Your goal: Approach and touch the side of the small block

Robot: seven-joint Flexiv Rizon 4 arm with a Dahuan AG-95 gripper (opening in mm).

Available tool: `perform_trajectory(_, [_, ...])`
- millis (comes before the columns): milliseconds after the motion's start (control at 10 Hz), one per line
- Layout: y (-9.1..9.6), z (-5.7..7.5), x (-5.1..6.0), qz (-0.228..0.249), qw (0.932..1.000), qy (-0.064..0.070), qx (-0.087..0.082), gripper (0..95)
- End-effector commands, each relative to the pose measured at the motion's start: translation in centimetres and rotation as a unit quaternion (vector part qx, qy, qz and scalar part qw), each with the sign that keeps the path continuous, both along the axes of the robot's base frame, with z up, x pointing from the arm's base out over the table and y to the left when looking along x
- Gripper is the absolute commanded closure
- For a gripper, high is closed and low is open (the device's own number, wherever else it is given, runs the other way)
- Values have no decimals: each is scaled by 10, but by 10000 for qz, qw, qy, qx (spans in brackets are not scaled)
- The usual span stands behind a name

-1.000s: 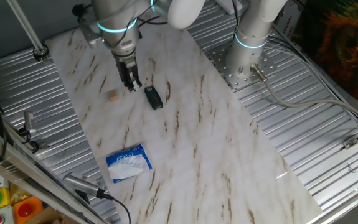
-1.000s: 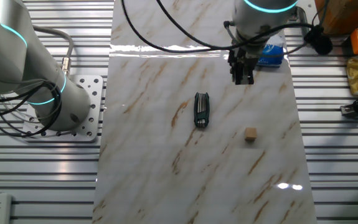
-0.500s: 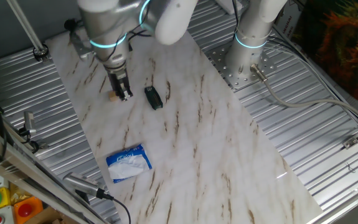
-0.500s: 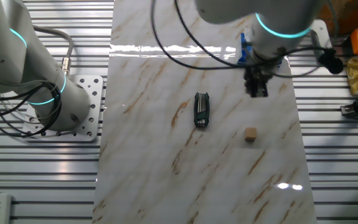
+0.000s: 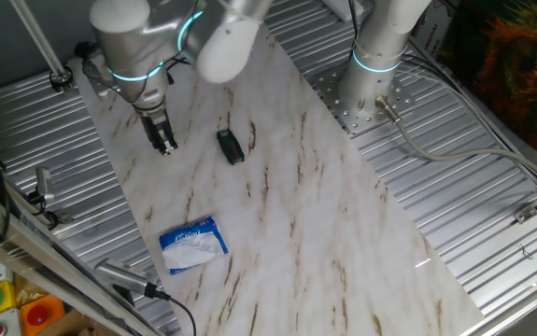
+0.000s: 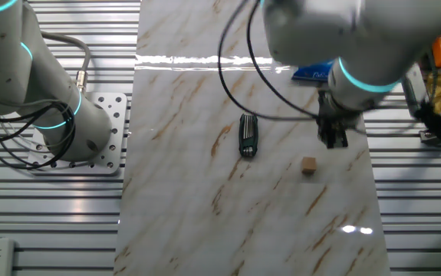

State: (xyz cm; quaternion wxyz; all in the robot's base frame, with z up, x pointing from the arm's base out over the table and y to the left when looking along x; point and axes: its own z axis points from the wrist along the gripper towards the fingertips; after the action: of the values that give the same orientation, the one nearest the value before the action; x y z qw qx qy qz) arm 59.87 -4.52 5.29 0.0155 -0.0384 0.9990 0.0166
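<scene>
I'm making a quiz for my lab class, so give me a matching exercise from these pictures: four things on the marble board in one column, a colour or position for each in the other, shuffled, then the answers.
Things:
1. small block
2. black folding tool
3. blue-white packet
4. gripper

Descriptions:
A. dark oblong lying flat near the board's middle
B. hanging off the arm, tip just beside the tan cube
C. tan, wood-coloured cube
D. crumpled, lying flat by one long side of the board

Pairs: 1-C, 2-A, 3-D, 4-B
</scene>
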Motion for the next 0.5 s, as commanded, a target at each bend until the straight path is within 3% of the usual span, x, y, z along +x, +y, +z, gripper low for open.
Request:
perform_trajectory(100, [-2, -9, -1, -5, 10000, -14, -10, 950])
perform_trajectory(400, [-2, -14, -3, 38, 10000, 2, -6, 950])
perform_trajectory(500, [-2, -16, -9, 45, 10000, -5, 4, 950])
